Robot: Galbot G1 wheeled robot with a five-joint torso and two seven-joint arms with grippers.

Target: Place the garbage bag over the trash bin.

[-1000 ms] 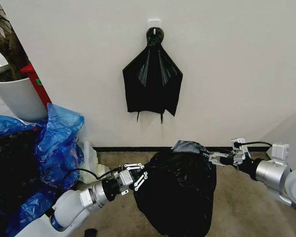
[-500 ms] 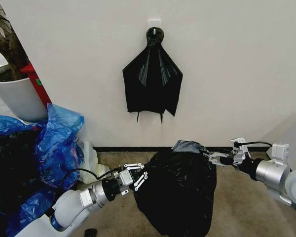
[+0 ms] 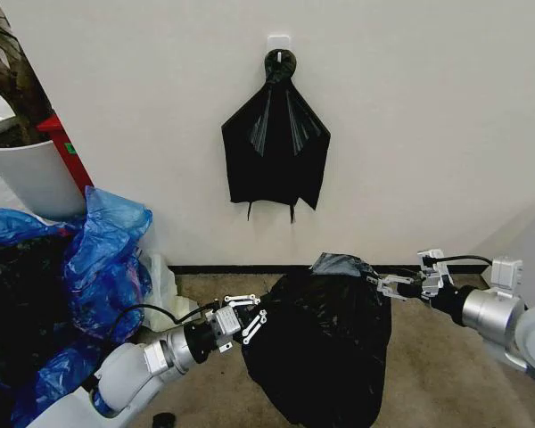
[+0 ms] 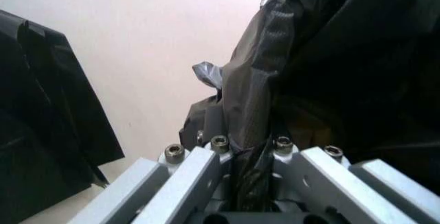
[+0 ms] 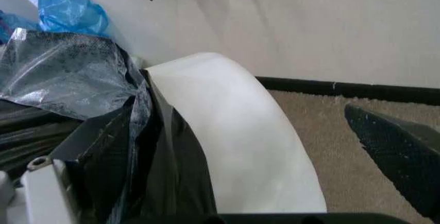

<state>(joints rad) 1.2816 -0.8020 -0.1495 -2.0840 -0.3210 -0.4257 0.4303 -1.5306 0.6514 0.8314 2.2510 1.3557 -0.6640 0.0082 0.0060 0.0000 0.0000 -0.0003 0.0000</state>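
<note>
The black garbage bag (image 3: 316, 348) hangs draped over the trash bin on the floor in front of the wall. Its grey, shiny top flap (image 3: 339, 264) sticks up. In the right wrist view the bin's cream-white wall (image 5: 240, 131) shows bare beside the black film (image 5: 158, 172). My left gripper (image 3: 248, 317) is at the bag's left edge, shut on a fold of the plastic (image 4: 251, 147). On the opposite side my right gripper (image 3: 388, 285) is open at the bag's upper right edge, which is pulled to a point towards it.
A fan-shaped black plastic bundle (image 3: 275, 143) hangs from a wall hook above. Blue plastic bags (image 3: 98, 259) pile up at the left, below a large white plant pot (image 3: 31, 174). Bare carpet (image 3: 446, 374) lies to the right of the bag.
</note>
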